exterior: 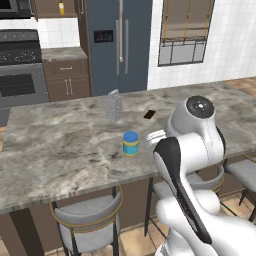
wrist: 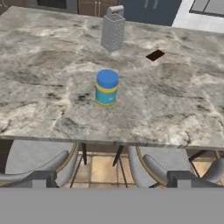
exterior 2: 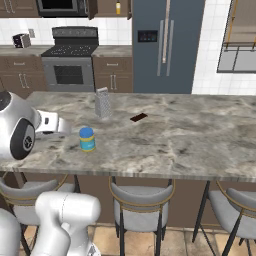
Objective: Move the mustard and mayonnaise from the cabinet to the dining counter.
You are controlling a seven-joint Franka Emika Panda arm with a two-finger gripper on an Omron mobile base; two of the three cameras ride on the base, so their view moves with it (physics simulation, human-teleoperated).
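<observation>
The mayonnaise (exterior: 130,144) (exterior 2: 87,139) (wrist: 106,88), a squat jar with a blue lid, stands upright on the dining counter (exterior: 60,150) (exterior 2: 190,145) (wrist: 175,100) near its front edge. My gripper (wrist: 111,180) is open and holds nothing. It hangs just off the counter's front edge, apart from the jar and looking at it. Its white hand (exterior: 156,136) (exterior 2: 50,123) shows beside the jar. Far back, the yellow mustard (exterior: 61,8) (exterior 2: 118,7) stands inside the brown cabinet (exterior: 50,9) (exterior 2: 107,7) next to the fridge.
A grey box grater (exterior: 114,105) (exterior 2: 103,102) (wrist: 113,31) and a small dark flat item (exterior: 149,114) (exterior 2: 138,118) (wrist: 155,55) lie farther back on the counter. Grey stools (exterior: 90,215) (exterior 2: 142,197) line its near side. A fridge (exterior: 117,45) and stove (exterior 2: 70,60) stand behind.
</observation>
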